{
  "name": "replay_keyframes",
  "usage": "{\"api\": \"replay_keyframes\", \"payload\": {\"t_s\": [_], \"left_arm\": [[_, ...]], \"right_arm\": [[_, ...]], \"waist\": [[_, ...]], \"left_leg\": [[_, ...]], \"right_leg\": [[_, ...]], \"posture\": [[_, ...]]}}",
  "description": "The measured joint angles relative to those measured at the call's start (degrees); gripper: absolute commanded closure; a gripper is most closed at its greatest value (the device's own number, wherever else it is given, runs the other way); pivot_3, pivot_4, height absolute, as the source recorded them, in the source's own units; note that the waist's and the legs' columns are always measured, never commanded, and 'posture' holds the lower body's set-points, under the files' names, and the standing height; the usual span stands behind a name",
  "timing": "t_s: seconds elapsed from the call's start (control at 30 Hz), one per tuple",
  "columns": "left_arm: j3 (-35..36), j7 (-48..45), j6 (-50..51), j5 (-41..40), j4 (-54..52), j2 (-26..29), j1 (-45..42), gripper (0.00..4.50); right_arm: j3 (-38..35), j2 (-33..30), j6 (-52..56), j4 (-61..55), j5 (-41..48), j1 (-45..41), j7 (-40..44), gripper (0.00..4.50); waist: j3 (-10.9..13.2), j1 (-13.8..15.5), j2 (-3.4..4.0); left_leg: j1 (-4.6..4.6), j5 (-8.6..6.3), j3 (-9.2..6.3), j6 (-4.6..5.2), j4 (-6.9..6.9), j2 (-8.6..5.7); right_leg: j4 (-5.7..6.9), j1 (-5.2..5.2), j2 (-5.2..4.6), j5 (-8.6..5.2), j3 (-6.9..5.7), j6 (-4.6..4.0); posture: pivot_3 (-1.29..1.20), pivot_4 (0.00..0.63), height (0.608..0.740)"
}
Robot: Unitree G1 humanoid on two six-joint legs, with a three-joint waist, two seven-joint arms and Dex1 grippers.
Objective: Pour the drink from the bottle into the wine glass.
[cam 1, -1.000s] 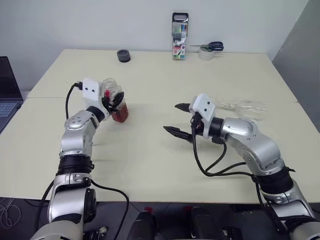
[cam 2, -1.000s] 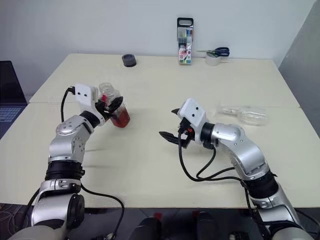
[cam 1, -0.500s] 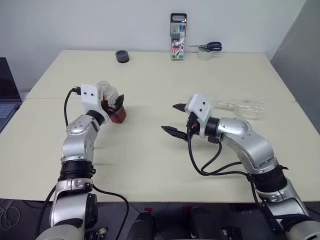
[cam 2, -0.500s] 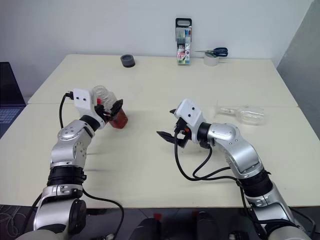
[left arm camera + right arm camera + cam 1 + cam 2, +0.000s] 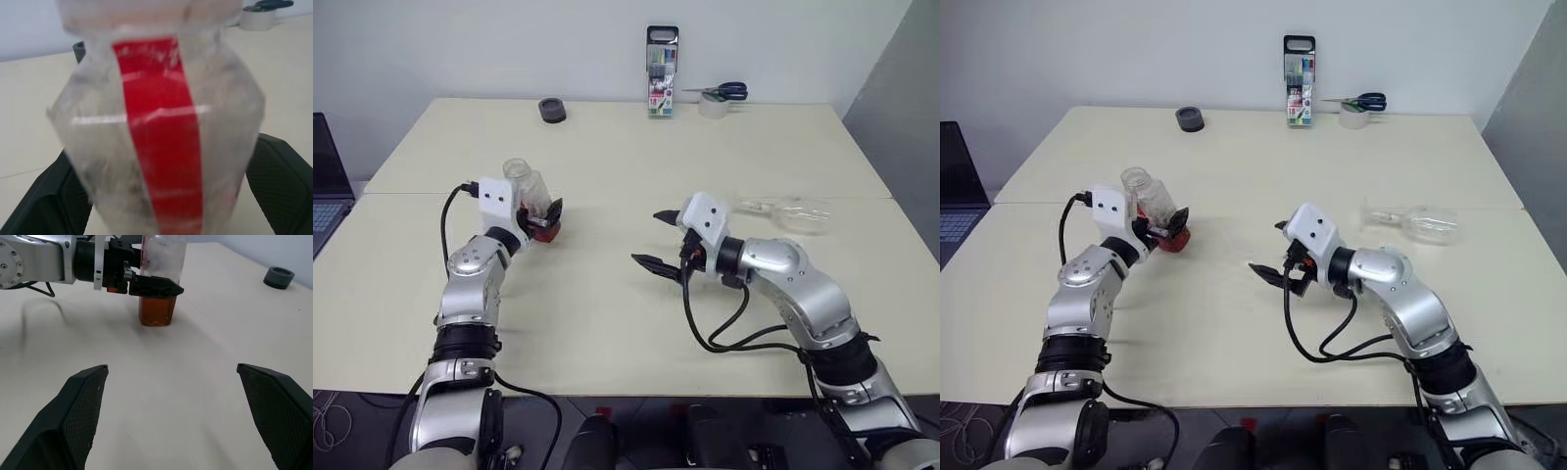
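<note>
Cream tabletop (image 5: 607,294), seam running across it. The bottle (image 5: 530,196) is seen standing upright on the left half, a little amber drink (image 5: 156,312) left in its base, red label strip facing the left wrist camera. The left gripper (image 5: 540,211) is placed around the bottle's lower body; its fingers (image 5: 279,181) are spread, one on each side, with a gap seen between finger and bottle wall in the wrist view, so the bottle is flanked, not clamped.

The right gripper (image 5: 658,238) is held well above the table near the middle, pointed toward the bottle, jaws wide apart with nothing between them.

The wine glass (image 5: 791,210) is found lying on its side on the right half, beyond the right arm, well apart from the bottle. No liquid can be made out in it.

Along the far edge: a dark round cap-like object (image 5: 551,110), a marker pack (image 5: 663,71) standing upright, a tape roll (image 5: 713,104) with scissors (image 5: 724,90) on top. A laptop (image 5: 327,176) is seen beside the table's left edge.
</note>
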Motion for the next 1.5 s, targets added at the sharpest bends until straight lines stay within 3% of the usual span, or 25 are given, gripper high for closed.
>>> {"api": "replay_keyframes", "payload": {"t_s": [0.27,0.5,0.57,0.67,0.77,0.87,0.97,1.17,1.5], "left_arm": [[0.2,0.1,-4.1,0.8,0.9,1.3,5.3,0.03],[0.1,-6.1,0.1,-2.1,-14.0,5.4,18.3,0.03],[0.1,-9.7,2.2,-3.9,-17.9,7.2,21.7,0.03],[-1.3,-17.4,5.0,-7.5,-24.1,10.1,26.0,0.03],[-4.1,-24.3,8.3,-11.2,-28.1,11.2,25.6,0.03],[-8.3,-31.5,8.8,-12.1,-27.8,12.0,18.0,0.03],[-10.3,-37.2,9.1,-13.0,-26.6,12.6,10.4,0.03],[-13.7,-46.4,9.8,-13.8,-23.1,14.2,5.5,0.03],[-15.8,-52.4,7.0,-12.5,-16.9,14.5,-0.6,0.03]], "right_arm": [[-2.0,-0.8,-4.7,-3.3,-3.4,12.3,-3.9,0.00],[-11.2,-2.4,-1.1,-11.8,-0.3,25.6,-6.6,0.00],[-14.4,-1.3,2.0,-13.5,2.0,27.6,-8.1,0.00],[-19.4,5.2,8.2,-14.6,6.2,28.1,-13.7,0.00],[-24.4,14.2,14.8,-14.0,9.4,25.4,-22.4,0.00],[-32.3,25.8,19.7,-9.6,16.0,17.4,-31.3,0.00],[-37.6,31.3,20.1,-3.9,20.4,11.0,-38.2,0.00],[-44.2,31.6,13.8,7.0,25.6,4.4,-46.5,0.00],[-46.7,30.4,-2.9,26.8,28.3,-4.8,-48.5,0.00]], "waist": [[0.0,0.1,-0.01],[0.0,0.3,0.00],[0.0,0.3,0.00],[0.0,0.4,0.03],[0.0,0.6,0.08],[0.0,0.7,0.06],[0.0,0.6,0.09],[0.0,-0.5,0.16],[0.1,-1.5,0.24]], "left_leg": [[0.01,-0.01,0.02,0.01,0.00,0.01],[0.01,-0.07,0.01,0.11,-0.07,0.06],[0.10,-0.13,0.03,0.22,-0.07,0.06],[0.35,-0.13,0.07,0.22,-0.14,0.13],[0.40,-0.13,0.09,0.21,-0.14,0.13],[0.40,-0.11,0.07,0.19,-0.14,0.14],[0.42,-0.11,0.23,0.18,-0.19,0.12],[0.40,-0.12,0.41,0.20,-0.40,0.09],[0.45,-0.12,0.44,0.23,-0.41,0.14]], "right_leg": [[0.02,0.01,0.01,0.00,0.01,0.00],[-0.02,0.02,-0.01,0.00,0.05,0.00],[0.00,0.08,0.03,-0.01,0.05,0.01],[0.02,0.24,0.13,-0.02,0.08,0.00],[0.06,0.26,0.16,-0.02,0.08,0.00],[0.09,0.26,0.22,0.00,0.05,-0.02],[0.05,0.19,0.21,0.00,0.17,-0.04],[0.00,0.07,0.11,0.01,0.24,-0.04],[0.05,0.05,0.17,0.00,0.27,-0.05]], "posture": [[0.00,0.150,0.740],[0.00,0.150,0.740],[0.00,0.150,0.740],[0.00,0.150,0.740],[0.00,0.150,0.740],[0.00,0.150,0.740],[0.00,0.150,0.740],[0.00,0.150,0.740],[0.00,0.150,0.740]]}}
